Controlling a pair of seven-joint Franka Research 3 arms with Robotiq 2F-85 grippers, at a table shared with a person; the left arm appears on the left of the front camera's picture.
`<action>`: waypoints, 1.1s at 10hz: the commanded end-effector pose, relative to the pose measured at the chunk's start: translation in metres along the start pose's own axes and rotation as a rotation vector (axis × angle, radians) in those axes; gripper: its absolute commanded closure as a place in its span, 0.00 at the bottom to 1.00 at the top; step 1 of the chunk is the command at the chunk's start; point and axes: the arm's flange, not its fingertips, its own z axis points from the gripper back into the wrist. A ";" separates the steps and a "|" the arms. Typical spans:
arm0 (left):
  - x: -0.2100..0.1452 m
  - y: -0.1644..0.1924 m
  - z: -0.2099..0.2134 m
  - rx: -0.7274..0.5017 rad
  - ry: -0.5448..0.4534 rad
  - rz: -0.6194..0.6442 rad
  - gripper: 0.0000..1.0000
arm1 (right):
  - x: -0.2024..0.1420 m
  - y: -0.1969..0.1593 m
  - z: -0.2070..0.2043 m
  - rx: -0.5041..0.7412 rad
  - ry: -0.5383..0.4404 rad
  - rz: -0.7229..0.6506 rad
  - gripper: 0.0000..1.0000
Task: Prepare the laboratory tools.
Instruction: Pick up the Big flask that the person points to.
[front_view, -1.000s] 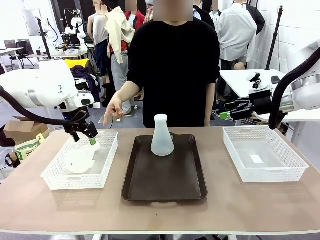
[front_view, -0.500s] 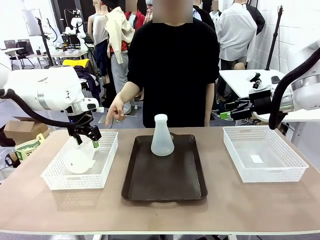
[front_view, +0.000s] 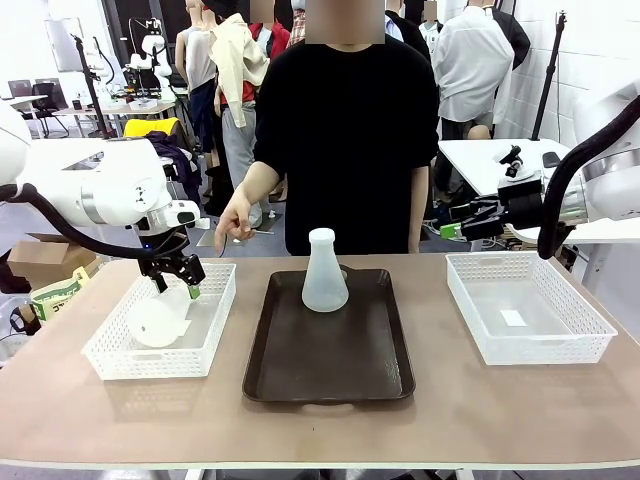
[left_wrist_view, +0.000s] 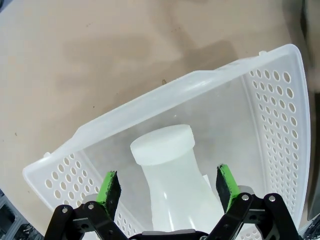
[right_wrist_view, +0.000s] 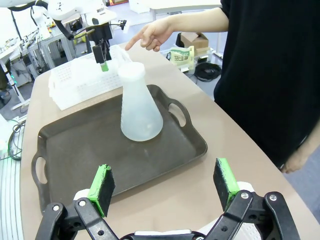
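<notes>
I'm hovering the left gripper, jaws spread, over a flask lying in the basket.
The right gripper is hanging spread too; a second flask is standing on the tray.

From the robot's edge the front view faces the person across the table; the left wrist view looks closely down into the left basket; the right wrist view, farther off, looks across the tray and flask that the front view shares.

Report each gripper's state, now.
Left gripper: jaws open, empty, above the flask in the basket.
Right gripper: jaws open, empty.
</notes>
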 end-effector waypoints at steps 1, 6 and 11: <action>0.010 -0.002 -0.002 0.005 -0.004 0.031 0.00 | 0.000 0.001 0.001 0.000 0.010 -0.002 0.00; 0.015 -0.005 -0.008 -0.020 0.013 0.076 0.30 | 0.000 0.001 0.001 0.000 0.010 -0.002 0.00; 0.015 -0.009 -0.008 -0.022 0.020 0.099 1.00 | 0.000 0.001 0.001 0.000 0.010 -0.002 0.00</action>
